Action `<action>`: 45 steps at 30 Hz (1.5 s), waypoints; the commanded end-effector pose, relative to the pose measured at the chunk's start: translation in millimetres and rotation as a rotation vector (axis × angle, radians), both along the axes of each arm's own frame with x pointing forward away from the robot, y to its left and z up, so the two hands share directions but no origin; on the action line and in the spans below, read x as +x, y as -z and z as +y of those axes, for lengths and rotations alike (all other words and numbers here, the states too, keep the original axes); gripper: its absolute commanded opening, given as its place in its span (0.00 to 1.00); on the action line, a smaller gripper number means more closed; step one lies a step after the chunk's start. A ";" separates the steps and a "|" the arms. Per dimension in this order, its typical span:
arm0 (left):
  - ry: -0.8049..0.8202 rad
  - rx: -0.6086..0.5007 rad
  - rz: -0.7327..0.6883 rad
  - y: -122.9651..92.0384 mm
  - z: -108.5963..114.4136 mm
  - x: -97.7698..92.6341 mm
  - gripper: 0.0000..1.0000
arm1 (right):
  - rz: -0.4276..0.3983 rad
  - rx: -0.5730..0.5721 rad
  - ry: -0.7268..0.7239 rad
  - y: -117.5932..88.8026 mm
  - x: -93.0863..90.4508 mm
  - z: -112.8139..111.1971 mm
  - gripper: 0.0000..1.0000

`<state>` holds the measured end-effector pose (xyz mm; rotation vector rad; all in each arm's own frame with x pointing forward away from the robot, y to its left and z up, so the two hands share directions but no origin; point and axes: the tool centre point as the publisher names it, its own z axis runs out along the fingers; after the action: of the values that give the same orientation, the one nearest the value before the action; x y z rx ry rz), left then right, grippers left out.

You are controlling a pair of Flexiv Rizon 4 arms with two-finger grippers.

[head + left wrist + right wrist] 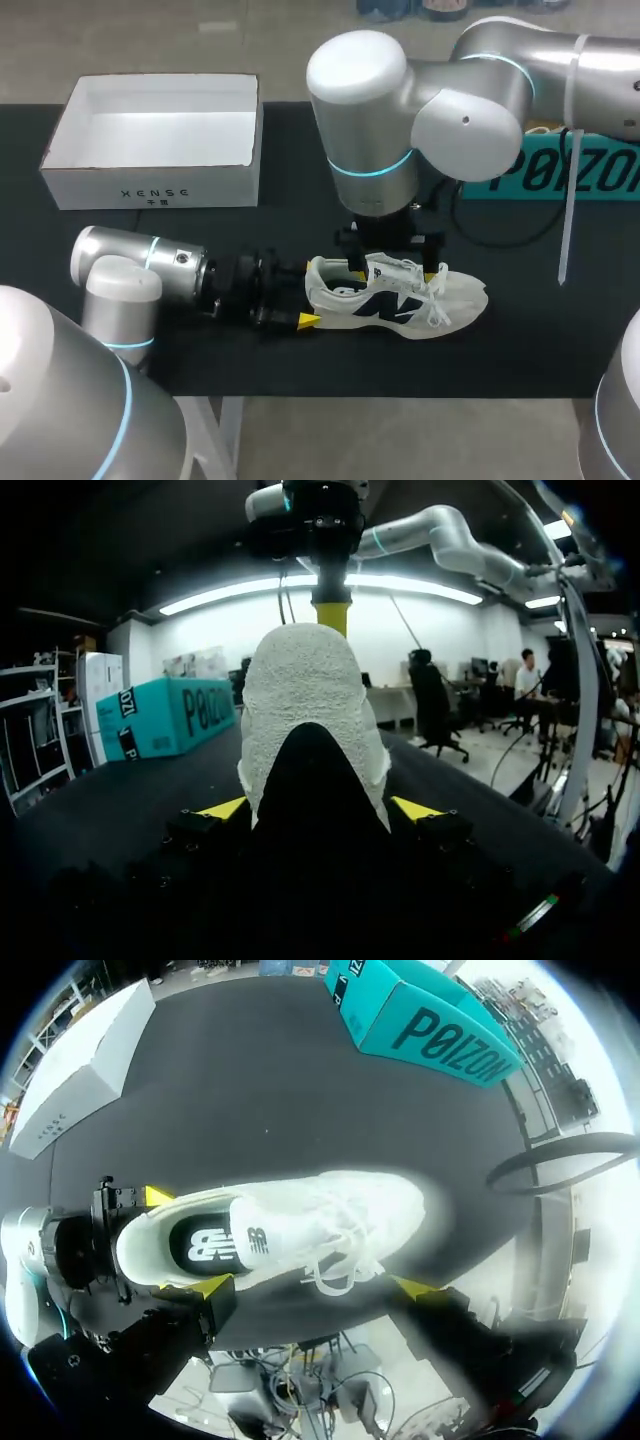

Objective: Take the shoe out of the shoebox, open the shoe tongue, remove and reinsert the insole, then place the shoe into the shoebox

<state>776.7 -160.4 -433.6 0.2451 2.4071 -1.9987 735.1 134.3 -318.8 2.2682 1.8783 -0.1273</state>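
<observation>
Black counter [250,360] carries three items. An open white shoebox [150,185] stands toward the far left, and a teal box [575,175], partly hidden from the head view, lies toward the far right. A white shoe [395,300] with a dark side marking rests upright on its sole near the front edge, about mid-counter, toe pointing right, well apart from both boxes.

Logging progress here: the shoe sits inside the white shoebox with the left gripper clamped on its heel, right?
Not inside. The head view shows the shoe lying on the black table, outside the shoebox; the left gripper does clamp its heel.
</observation>
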 end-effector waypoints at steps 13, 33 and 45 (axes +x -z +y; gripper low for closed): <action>-0.002 0.001 -0.001 2.6 -2.2 -0.6 0.00 | -0.035 -0.121 -0.062 35.9 17.1 24.7 1.00; -0.002 0.001 -0.001 2.6 -2.2 -0.6 0.00 | -0.078 -0.167 -0.053 42.6 24.7 7.3 0.37; -0.002 0.001 -0.001 2.6 -2.2 -0.6 0.00 | -0.097 -0.157 -0.022 33.2 28.3 -11.0 0.00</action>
<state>776.7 -160.7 -433.5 0.2454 2.4070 -1.9991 769.4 129.4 -354.0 2.0673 1.8305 -0.1878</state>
